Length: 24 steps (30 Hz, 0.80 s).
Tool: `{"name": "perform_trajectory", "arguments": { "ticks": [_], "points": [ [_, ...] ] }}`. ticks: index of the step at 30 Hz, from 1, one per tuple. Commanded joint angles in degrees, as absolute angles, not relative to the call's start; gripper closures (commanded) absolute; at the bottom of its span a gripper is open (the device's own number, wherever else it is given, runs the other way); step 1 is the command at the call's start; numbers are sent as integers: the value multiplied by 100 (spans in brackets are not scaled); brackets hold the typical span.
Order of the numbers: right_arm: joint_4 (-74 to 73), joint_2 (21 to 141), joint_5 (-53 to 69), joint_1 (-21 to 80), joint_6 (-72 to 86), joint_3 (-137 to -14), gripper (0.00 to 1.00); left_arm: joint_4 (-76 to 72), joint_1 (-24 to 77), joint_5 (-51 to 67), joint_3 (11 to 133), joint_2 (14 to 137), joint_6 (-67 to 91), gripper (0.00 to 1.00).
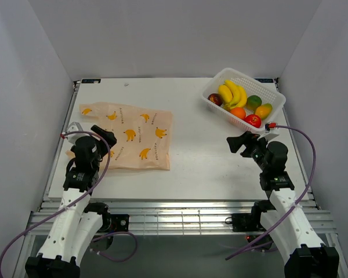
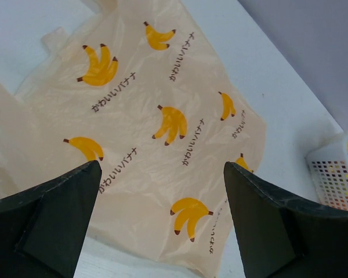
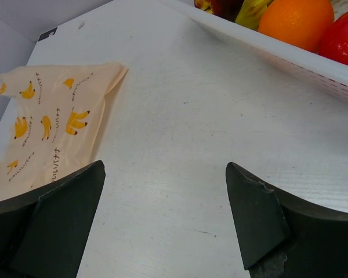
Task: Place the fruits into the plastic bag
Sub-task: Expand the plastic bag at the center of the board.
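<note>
The peach-orange plastic bag (image 1: pixel 130 136) printed with bananas lies flat on the left of the table; it also shows in the left wrist view (image 2: pixel 151 133) and the right wrist view (image 3: pixel 52 124). The fruits sit in a white lattice basket (image 1: pixel 217 107) at the back right: a banana bunch (image 1: pixel 232 92), a dark-red piece (image 1: pixel 215 99), an orange (image 1: pixel 238 112), a red piece (image 1: pixel 253 120), a green piece (image 1: pixel 254 101) and a yellow-green piece (image 1: pixel 264 110). My left gripper (image 1: pixel 107 139) is open above the bag's left part. My right gripper (image 1: pixel 239 142) is open and empty, just in front of the basket.
The white table (image 1: pixel 191 156) ends at an aluminium frame (image 1: pixel 174 205) at the near edge. Grey walls stand close on the left, back and right. The basket's near wall (image 3: pixel 290 55) runs across the top right of the right wrist view.
</note>
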<state>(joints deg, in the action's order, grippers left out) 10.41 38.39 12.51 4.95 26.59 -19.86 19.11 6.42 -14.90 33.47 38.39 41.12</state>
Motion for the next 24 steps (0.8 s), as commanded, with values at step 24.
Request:
{"name": "perform_trajectory", "arguments": {
  "ticks": [24],
  "points": [
    [1556,4254,1907,501,2566,-1969,10,4983,-1501,-3533,4747,6662,6433,2]
  ]
}}
